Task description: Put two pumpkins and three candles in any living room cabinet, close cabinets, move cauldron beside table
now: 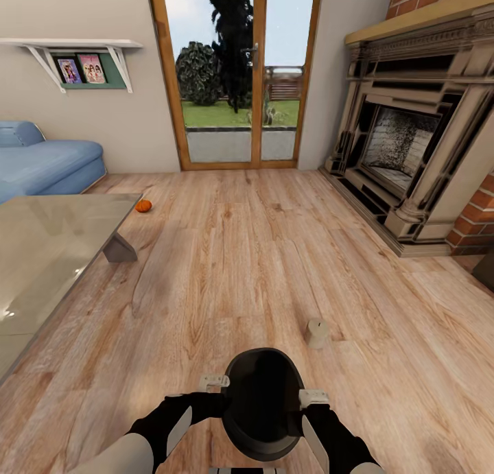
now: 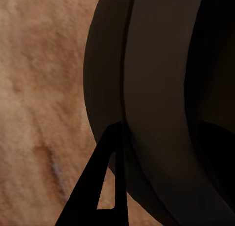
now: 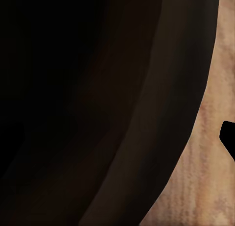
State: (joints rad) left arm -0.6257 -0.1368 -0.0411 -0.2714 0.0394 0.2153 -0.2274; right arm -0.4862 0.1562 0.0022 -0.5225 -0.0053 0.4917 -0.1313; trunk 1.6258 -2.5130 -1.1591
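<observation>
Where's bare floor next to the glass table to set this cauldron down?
The cauldron sits between the left gripper and right gripper. Bare floor stretches ahead and left, along the table edge, between its base and the candle. The far corner holds a pumpkin; the fireplace bounds the right side.

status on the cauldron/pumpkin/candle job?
Nothing looks finished. In hand: the cauldron is carried between the left gripper and right gripper, pressed to its sides, above the wood floor, not yet beside the table. Left: one pumpkin lies on the floor near the table's corner, and one candle stands on the floor ahead. The other items and the cabinet remain to be found.
</observation>
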